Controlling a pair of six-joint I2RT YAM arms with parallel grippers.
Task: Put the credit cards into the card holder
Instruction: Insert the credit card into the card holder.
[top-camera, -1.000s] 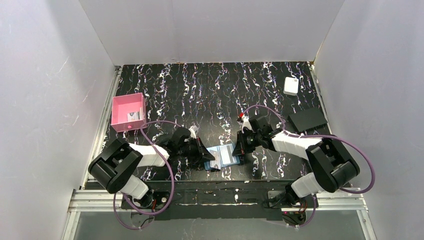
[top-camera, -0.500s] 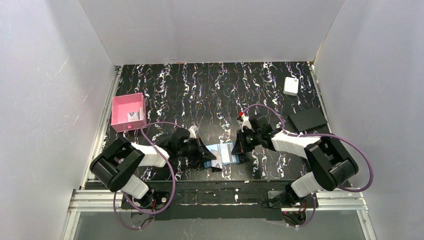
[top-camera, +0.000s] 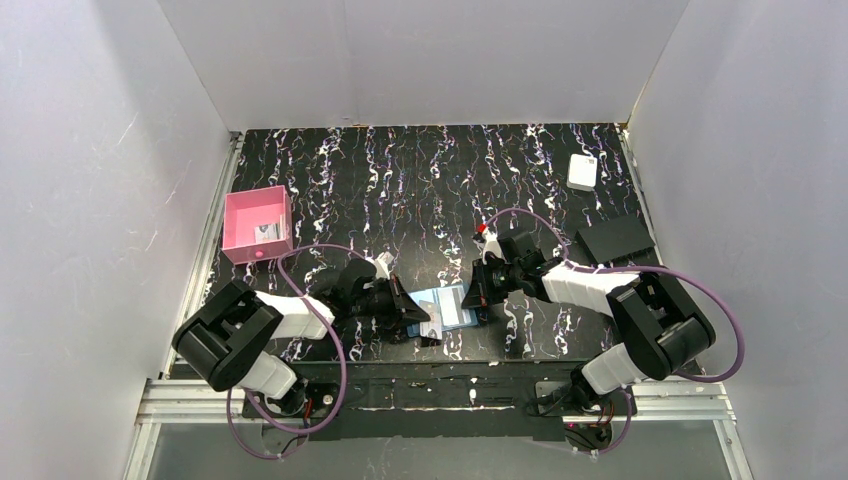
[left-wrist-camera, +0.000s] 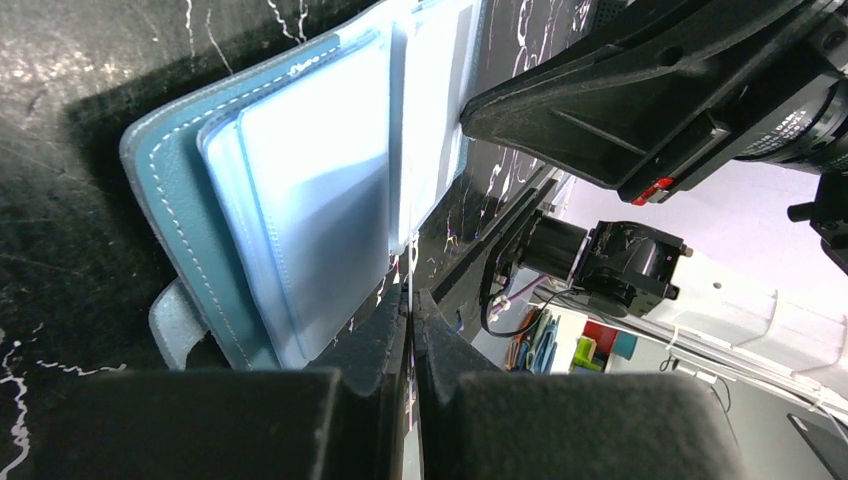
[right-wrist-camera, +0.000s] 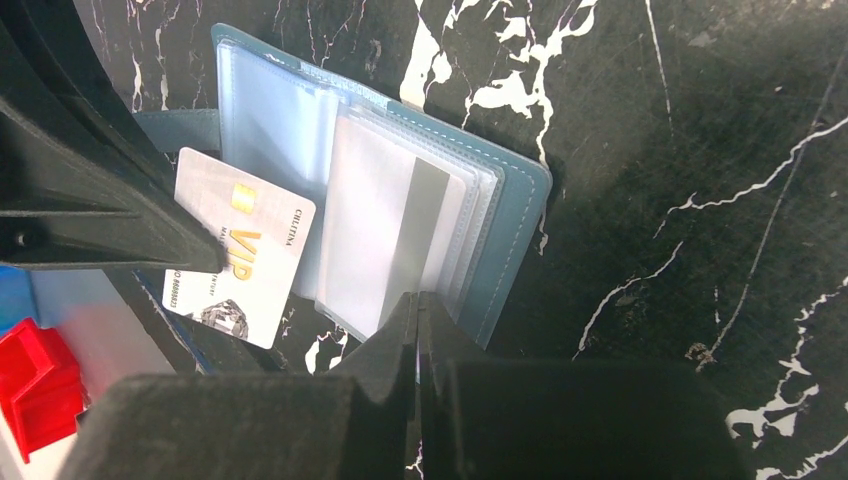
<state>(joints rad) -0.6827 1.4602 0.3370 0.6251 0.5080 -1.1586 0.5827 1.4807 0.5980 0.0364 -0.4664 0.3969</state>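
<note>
Left hand (left-wrist-camera: 410, 298) pinches credit card (right-wrist-camera: 240, 262) against open card holder (right-wrist-camera: 512, 240).

Teal card holder (right-wrist-camera: 512, 240), pale blue sleeves (right-wrist-camera: 270, 130), white gold-lettered credit card (right-wrist-camera: 240, 265), black white-veined table (right-wrist-camera: 700, 120), pink tray (top-camera: 256, 250)

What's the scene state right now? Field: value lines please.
card holder: open, lying flat
left gripper: shut on VIP credit card; card overlaps the sleeves, not yet inserted
right gripper: shut, apparently pinching the card holder's sleeve edge
striped card: seemingly already inside a sleeve
pink tray: left side, small item inside
white box: far right corner
black rectangle: right edge
</note>
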